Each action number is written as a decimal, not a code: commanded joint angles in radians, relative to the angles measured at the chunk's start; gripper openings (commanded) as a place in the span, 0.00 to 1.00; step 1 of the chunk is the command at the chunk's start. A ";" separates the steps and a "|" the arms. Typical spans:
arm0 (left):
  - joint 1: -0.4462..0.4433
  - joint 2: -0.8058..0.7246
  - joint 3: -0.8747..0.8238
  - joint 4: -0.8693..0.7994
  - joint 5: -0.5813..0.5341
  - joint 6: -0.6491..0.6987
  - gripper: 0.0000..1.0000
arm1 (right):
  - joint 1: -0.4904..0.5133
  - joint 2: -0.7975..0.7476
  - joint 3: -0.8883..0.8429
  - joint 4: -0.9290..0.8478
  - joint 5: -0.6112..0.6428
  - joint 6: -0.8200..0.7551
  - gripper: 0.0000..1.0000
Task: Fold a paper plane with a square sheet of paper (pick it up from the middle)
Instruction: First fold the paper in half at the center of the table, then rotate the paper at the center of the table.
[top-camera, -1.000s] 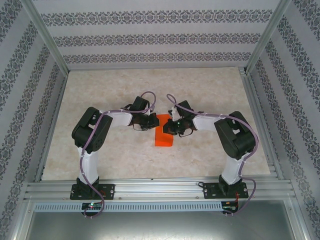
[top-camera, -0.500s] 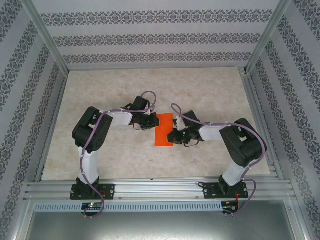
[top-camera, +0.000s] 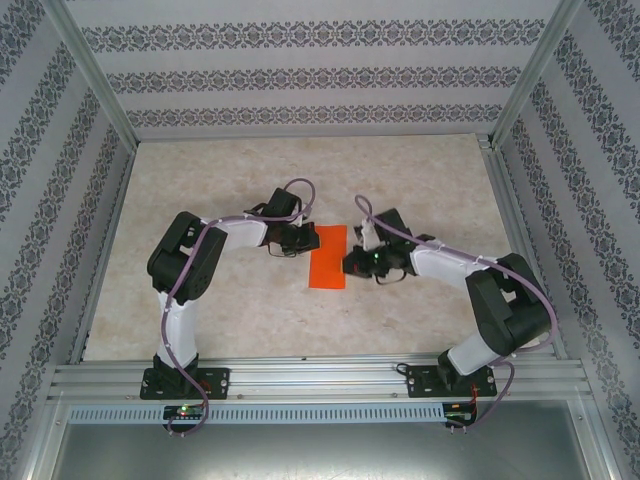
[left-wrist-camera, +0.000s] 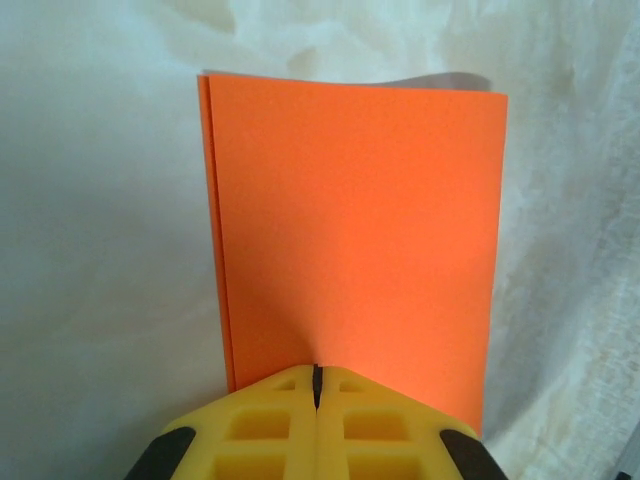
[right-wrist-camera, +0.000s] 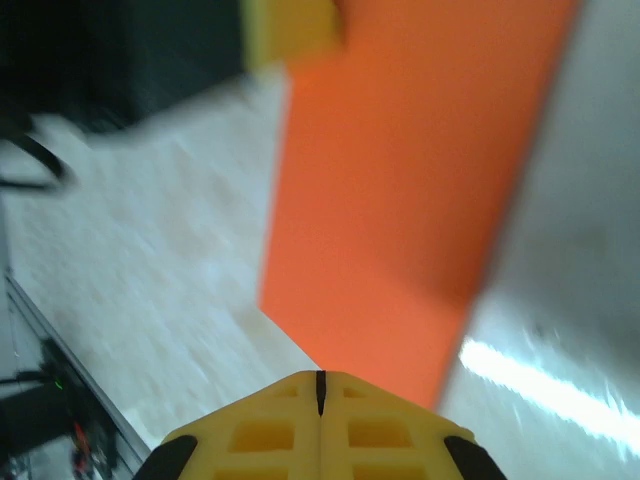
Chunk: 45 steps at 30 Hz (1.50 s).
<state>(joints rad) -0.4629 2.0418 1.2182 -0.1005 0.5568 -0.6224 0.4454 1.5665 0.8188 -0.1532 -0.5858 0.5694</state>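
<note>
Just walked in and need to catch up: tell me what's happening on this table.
Two robot arms are working on an orange sheet of paper, which lies flat on the table, folded in half into a rectangle. The left claw is shut with its tips at one edge of the sheet. The right claw, also shut, sits at the opposite edge. The paper is not lifted, and no diagonal folds show yet.
</note>
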 joint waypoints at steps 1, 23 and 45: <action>0.026 0.085 0.009 -0.191 -0.180 0.124 0.00 | -0.017 0.105 0.115 0.027 0.069 -0.007 0.00; 0.036 -0.015 0.118 -0.156 0.001 0.110 0.06 | -0.039 0.435 0.344 -0.074 0.368 0.112 0.00; -0.236 -0.202 -0.268 0.234 -0.122 -0.325 0.03 | -0.034 0.135 -0.014 0.220 0.042 0.182 0.00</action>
<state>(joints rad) -0.6884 1.8355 0.9562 0.0410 0.4702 -0.8803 0.4206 1.6951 0.8318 0.0284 -0.4564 0.8001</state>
